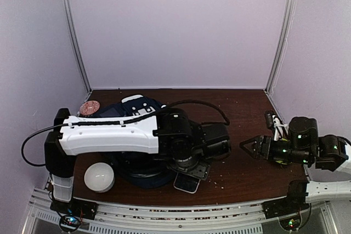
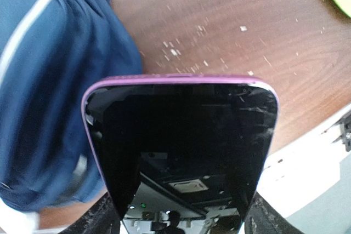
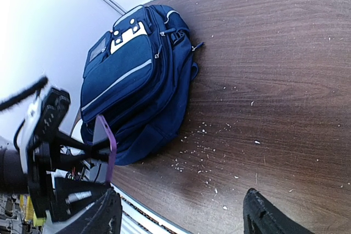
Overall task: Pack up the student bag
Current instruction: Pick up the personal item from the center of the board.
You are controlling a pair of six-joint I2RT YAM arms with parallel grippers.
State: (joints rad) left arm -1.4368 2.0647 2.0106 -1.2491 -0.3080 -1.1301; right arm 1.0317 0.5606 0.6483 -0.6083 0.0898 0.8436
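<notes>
INSP: While I fill the sheet, give me yr L tool.

OP: My left gripper [image 2: 178,220] is clamped on a phone [image 2: 181,135] w/ a purple case, black screen facing the wrist cam. Its fingers [image 2: 90,220] pinch the two long edges at the low end. Phone sits nr the front edge of the table [image 2: 247,36], just beside the student bag [image 2: 44,108]. Can't tell if it touches the wood.

INSP: R tool?

OP: My right gripper [image 1: 244,147] has its jaws apart w/ nothing betw them. It hovers over bare wood on the R side, well apart fr the bag.

INSP: Task item, location?

OP: The bag lies on its back, L of centre, front pocket up. In the top view it is partly under my L arm [image 1: 109,134]. Navy fabric, white trim stripe [image 3: 118,80], white patches [image 3: 129,31] w/ dark studs nr the top.

INSP: Any brand, label, text?

OP: Nothing legible. A small grey panel [image 3: 98,53] on the upper pocket is too small to read. Phone screen is dark and only reflects the ceiling and room.

INSP: Other items?

OP: A white round bowl [image 1: 99,177] at front-L, just beside the bag. A reddish disc [image 1: 89,107] at rear-L by the bag; touching or not, can't tell. Pale crumbs [image 3: 203,135] lie scattered on the wood nr the bag.
</notes>
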